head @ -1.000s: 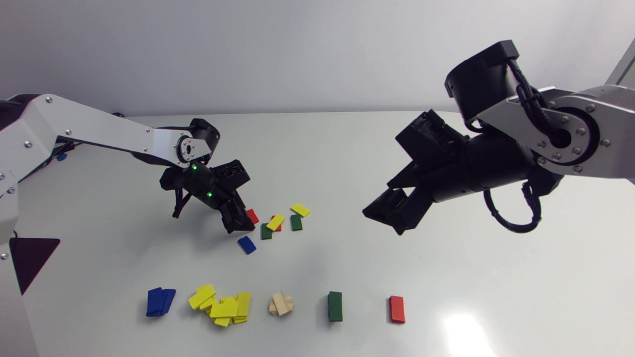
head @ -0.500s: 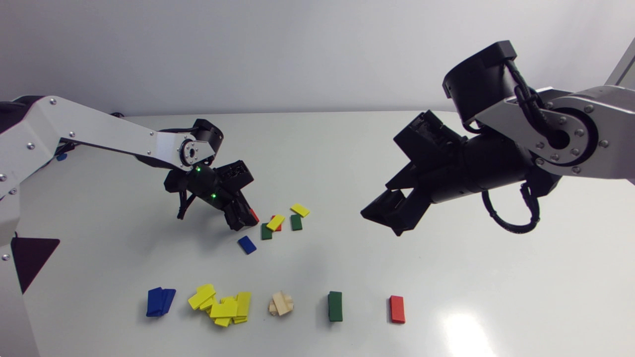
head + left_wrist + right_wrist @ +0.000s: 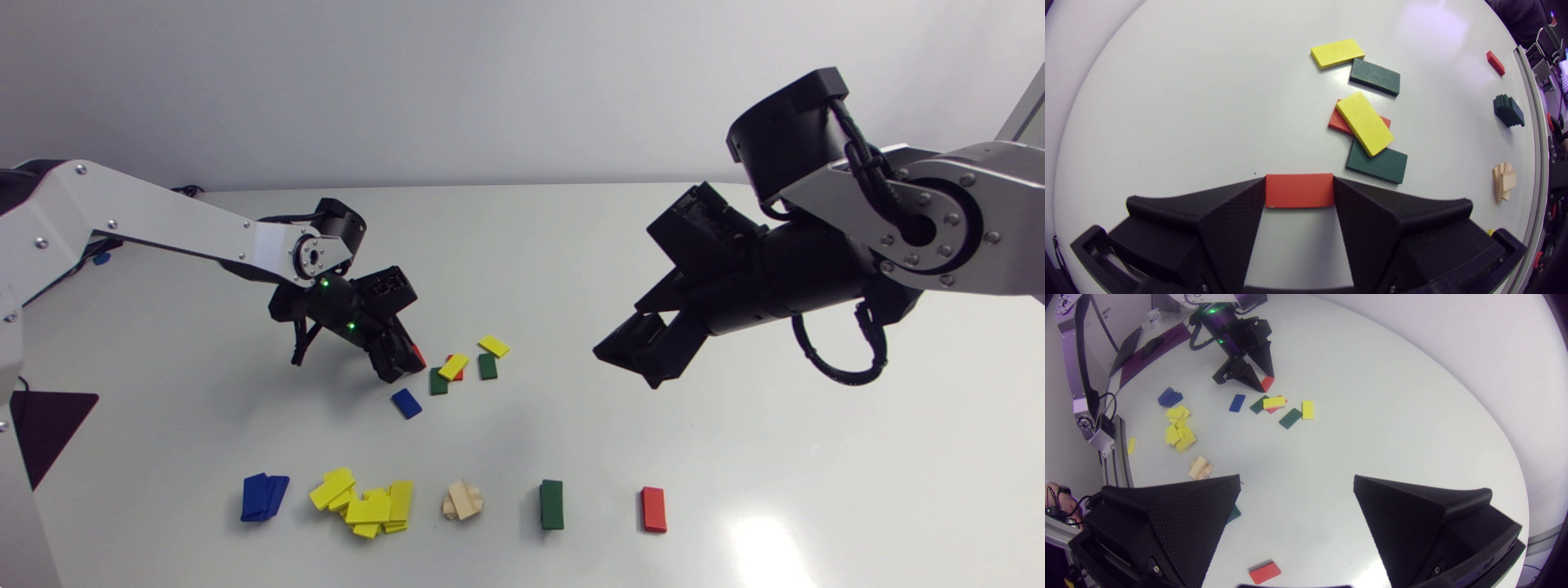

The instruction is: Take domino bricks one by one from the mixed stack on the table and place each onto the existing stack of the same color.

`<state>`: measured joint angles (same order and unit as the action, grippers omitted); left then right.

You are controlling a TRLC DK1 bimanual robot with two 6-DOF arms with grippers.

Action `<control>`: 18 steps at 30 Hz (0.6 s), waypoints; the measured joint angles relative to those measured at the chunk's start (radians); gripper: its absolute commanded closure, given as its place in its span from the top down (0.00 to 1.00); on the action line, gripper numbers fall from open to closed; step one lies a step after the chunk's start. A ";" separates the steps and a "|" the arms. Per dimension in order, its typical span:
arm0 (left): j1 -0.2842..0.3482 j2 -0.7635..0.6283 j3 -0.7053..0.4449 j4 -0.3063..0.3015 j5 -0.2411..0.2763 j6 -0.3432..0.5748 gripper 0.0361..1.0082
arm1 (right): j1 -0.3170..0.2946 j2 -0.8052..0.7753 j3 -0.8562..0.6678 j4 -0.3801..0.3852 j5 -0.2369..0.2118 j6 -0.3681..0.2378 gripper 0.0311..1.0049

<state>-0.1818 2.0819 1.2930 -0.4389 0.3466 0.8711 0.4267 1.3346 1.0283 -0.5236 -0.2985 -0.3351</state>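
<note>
My left gripper (image 3: 400, 365) is down at the table, shut on a red brick (image 3: 1299, 190) that lies flat between its fingertips; in the head view only a corner of this red brick (image 3: 419, 354) shows. Just ahead of it lies the mixed group: a yellow brick (image 3: 1365, 122) resting across a second red brick (image 3: 1336, 121) and a green brick (image 3: 1378, 164), then another green brick (image 3: 1374, 76) and a yellow brick (image 3: 1337, 53). A blue brick (image 3: 406, 403) lies apart, nearer the front. My right gripper (image 3: 633, 359) hangs open above the table, holding nothing.
Along the front edge stand the sorted stacks: blue (image 3: 264, 496), a sprawling yellow heap (image 3: 365, 504), natural wood (image 3: 463, 500), green (image 3: 551, 504) and a red brick (image 3: 653, 509). The right arm's bulk overhangs the table's right half.
My left gripper's fingers have come together on the red brick, and the wrist has shifted slightly toward the mixed group. The right arm has barely moved.
</note>
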 measured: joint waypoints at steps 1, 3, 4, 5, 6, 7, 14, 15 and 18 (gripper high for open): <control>-0.002 -0.005 -0.007 0.010 -0.003 0.000 0.46 | 0.000 0.000 0.000 0.000 0.000 0.000 0.96; -0.003 -0.014 -0.019 0.021 -0.010 0.000 0.46 | 0.001 0.000 0.000 0.000 0.000 0.003 0.96; -0.003 -0.020 -0.025 0.021 -0.013 0.000 0.46 | 0.003 0.000 0.000 0.000 0.000 0.003 0.96; -0.003 -0.024 -0.030 0.020 -0.014 0.000 0.45 | 0.006 0.000 0.000 0.000 0.004 0.003 0.96; -0.003 -0.031 -0.035 0.019 -0.018 0.000 0.45 | 0.009 0.000 0.000 0.000 0.005 0.003 0.96; -0.003 -0.036 -0.039 0.016 -0.024 0.000 0.45 | 0.013 0.000 0.000 0.000 0.011 0.004 0.96; 0.002 -0.129 -0.059 -0.036 -0.040 0.000 0.45 | 0.019 -0.006 0.000 -0.001 0.014 0.007 0.96; 0.002 -0.153 -0.060 -0.038 -0.040 0.000 0.45 | 0.019 -0.009 0.000 -0.001 0.015 0.007 0.96; -0.011 -0.230 -0.073 -0.042 -0.040 0.000 0.45 | 0.019 -0.024 0.000 -0.001 0.015 0.007 0.96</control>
<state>-0.1928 1.8515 1.2201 -0.4812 0.3061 0.8707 0.4461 1.3102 1.0283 -0.5247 -0.2832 -0.3279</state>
